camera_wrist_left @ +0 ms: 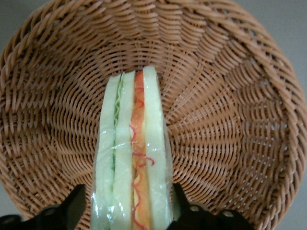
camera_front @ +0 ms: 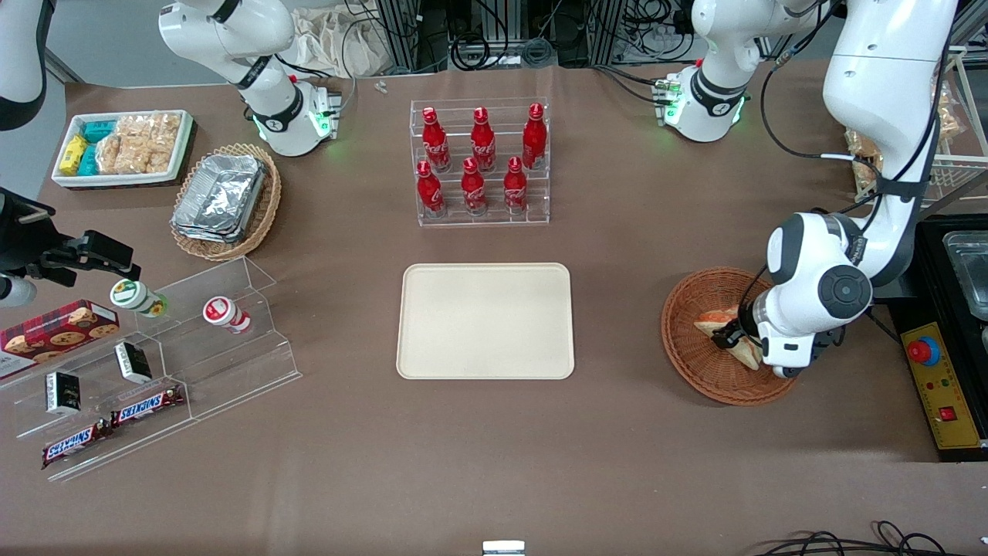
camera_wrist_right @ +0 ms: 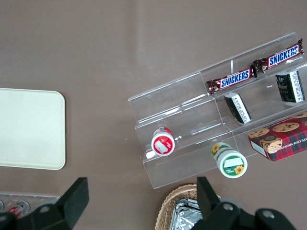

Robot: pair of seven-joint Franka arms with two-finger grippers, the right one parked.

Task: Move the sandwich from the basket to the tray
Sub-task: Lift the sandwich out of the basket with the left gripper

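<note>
I see the table (camera_front: pixel 494 463), bare tray (camera_front: pixel 486 320) at centre, basket (camera_front: pixel 695 363) at its 3 o'clock. My claw (camera_wrist_left: pixel 129 208) sits in the basket, still wide open but closing around the sandwich (camera_wrist_left: pixel 132 158).

The basket (camera_wrist_left: pixel 230 96) was woven wicker, reddish-brown, with a ribbed, rough weave. The sandwich (camera_wrist_left: pixel 132 167) was wrapped in clear glossy film that creased over its pale, soft-looking bread. The gripper (camera_wrist_left: pixel 129 211), down inside the basket, had matt black fingers (camera_wrist_left: pixel 76 208) set at either side of the sandwich. The tray (camera_front: pixel 486 320) was cream-beige, smooth and matt. The table (camera_front: pixel 494 463) was covered in a matt brown surface. The bottles (camera_front: pixel 482 158) were glossy red, on a clear acrylic rack (camera_front: pixel 540 208). The foil containers (camera_front: pixel 220 197) were crinkled, shiny metal.
</note>
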